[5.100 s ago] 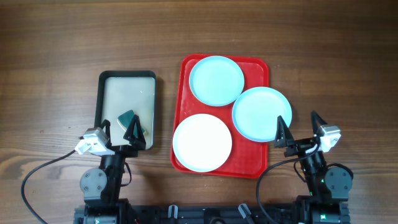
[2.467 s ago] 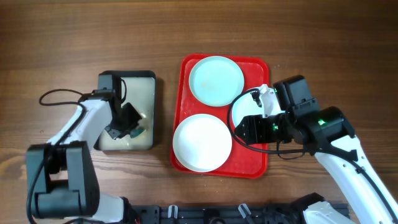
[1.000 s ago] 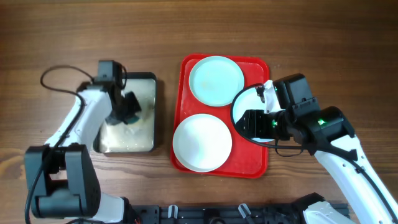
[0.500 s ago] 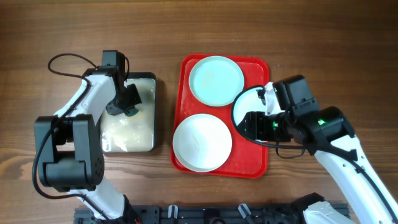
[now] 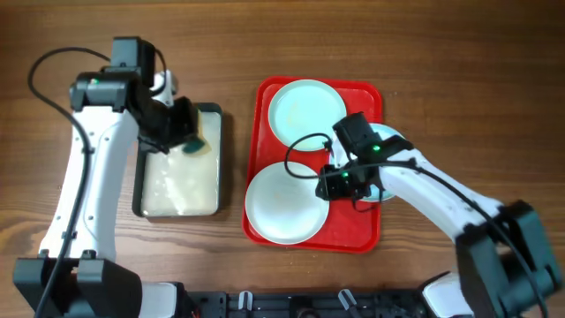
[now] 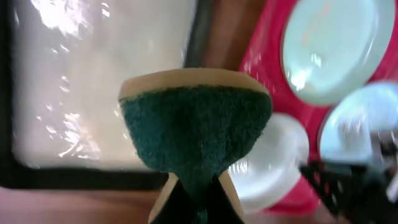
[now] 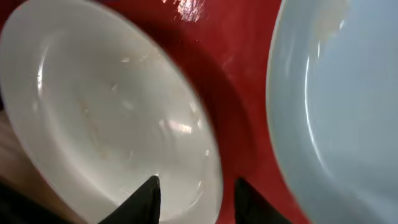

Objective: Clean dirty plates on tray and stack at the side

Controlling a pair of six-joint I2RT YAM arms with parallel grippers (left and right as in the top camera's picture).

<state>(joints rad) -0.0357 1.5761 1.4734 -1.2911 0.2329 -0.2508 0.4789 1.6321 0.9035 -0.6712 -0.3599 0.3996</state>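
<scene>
Dark wood-grain table [image 5: 441,53] — red tray [image 5: 263,115], black-rimmed tray [image 5: 177,190] side by side

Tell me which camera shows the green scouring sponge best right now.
Left wrist: the green tan-backed foam sponge fills the centre, pinched in the left pincer. Overhead shows only a sliver beside the arm, by the black-rimmed rectangular tray. Right wrist shows none of it.
</scene>
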